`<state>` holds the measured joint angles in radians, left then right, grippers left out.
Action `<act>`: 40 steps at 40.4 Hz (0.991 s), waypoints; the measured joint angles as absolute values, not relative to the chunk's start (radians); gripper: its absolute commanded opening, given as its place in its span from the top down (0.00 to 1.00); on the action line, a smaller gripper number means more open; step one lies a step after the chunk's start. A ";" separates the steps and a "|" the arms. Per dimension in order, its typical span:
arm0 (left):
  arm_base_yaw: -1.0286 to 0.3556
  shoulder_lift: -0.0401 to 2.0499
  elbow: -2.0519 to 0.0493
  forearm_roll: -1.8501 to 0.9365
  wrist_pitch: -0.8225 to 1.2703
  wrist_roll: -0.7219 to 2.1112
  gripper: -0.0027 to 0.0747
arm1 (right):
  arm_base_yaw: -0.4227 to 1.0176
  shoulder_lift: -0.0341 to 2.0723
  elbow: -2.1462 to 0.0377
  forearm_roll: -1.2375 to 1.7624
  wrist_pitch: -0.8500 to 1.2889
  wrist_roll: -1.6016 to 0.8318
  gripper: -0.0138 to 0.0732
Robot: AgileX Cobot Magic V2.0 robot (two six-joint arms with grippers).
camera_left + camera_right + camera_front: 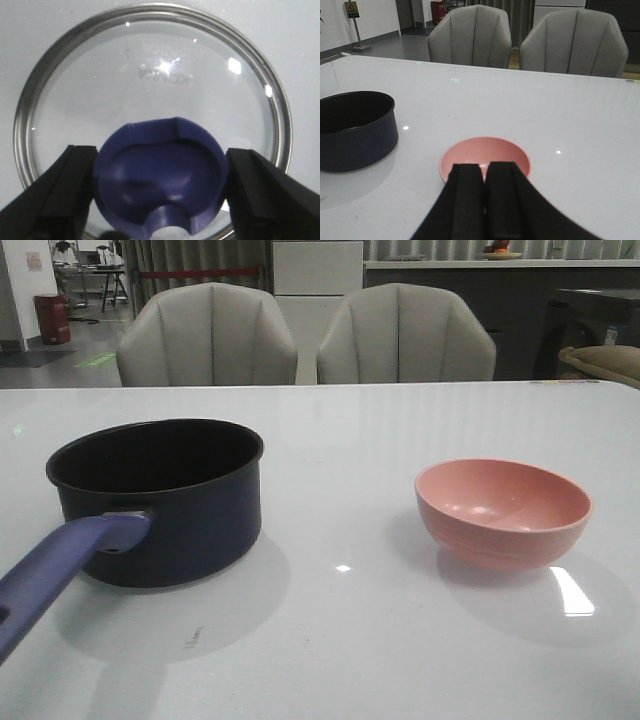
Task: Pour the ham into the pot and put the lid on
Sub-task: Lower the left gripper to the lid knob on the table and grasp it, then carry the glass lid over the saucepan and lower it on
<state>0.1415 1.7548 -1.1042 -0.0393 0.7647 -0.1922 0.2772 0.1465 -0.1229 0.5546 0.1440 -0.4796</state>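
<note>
The dark navy pot (160,505) stands at the left of the white table, its purple-blue handle (60,575) pointing to the near left. Its black inside shows no ham, and the ham is not in view anywhere. In the left wrist view the glass lid (150,75) lies flat on the table. My left gripper (161,162) has a finger against each side of the lid's blue knob (160,180). My right gripper (484,170) is shut and empty, well back from the pink bowl (485,150). The bowl (503,510) looks empty. Neither gripper shows in the front view.
Two grey chairs (207,335) (405,335) stand behind the table's far edge. The pot also shows in the right wrist view (355,132), to the left of the bowl with a wide gap of table between them.
</note>
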 measured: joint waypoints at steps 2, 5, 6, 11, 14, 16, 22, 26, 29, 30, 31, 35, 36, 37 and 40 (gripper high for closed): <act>0.142 1.755 -1.105 -0.039 0.765 -0.192 0.51 | 0.277 0.146 -0.123 0.555 0.144 -0.480 0.68; 0.142 1.755 -1.106 -0.039 0.763 -0.192 0.52 | 0.277 0.146 -0.123 0.555 0.144 -0.480 0.68; 0.142 1.755 -1.106 -0.039 0.763 -0.192 0.53 | 0.277 0.146 -0.123 0.555 0.144 -0.480 0.68; 0.142 1.755 -1.106 -0.039 0.761 -0.194 0.54 | 0.277 0.146 -0.123 0.555 0.144 -0.480 0.68; 0.142 1.755 -1.106 -0.039 0.759 -0.194 0.54 | 0.277 0.146 -0.123 0.555 0.144 -0.480 0.68; 0.142 1.755 -1.106 -0.039 0.759 -0.194 0.54 | 0.277 0.146 -0.123 0.555 0.144 -0.480 0.68; 0.142 1.755 -1.106 -0.039 0.759 -0.194 0.54 | 0.277 0.146 -0.123 0.555 0.144 -0.480 0.68; 0.142 1.755 -1.106 -0.039 0.759 -0.194 0.54 | 0.277 0.146 -0.123 0.555 0.144 -0.480 0.68; 0.142 1.751 -1.106 -0.039 0.759 -0.194 0.54 | 0.277 0.146 -0.123 0.555 0.144 -0.480 0.68; 0.142 1.751 -1.106 -0.039 0.759 -0.194 0.54 | 0.277 0.146 -0.123 0.555 0.144 -0.480 0.68; 0.142 1.749 -1.106 -0.039 0.759 -0.194 0.54 | 0.277 0.146 -0.123 0.555 0.144 -0.480 0.68; 0.142 1.734 -1.106 -0.039 0.759 -0.194 0.54 | 0.277 0.146 -0.123 0.555 0.144 -0.480 0.68; 0.142 1.728 -1.106 -0.039 0.759 -0.194 0.54 | 0.277 0.146 -0.123 0.555 0.144 -0.480 0.68; 0.142 1.722 -1.106 -0.039 0.759 -0.194 0.54 | 0.277 0.146 -0.123 0.555 0.144 -0.480 0.68; 0.142 1.704 -1.106 -0.036 0.757 -0.194 0.54 | 0.277 0.146 -0.123 0.555 0.144 -0.480 0.68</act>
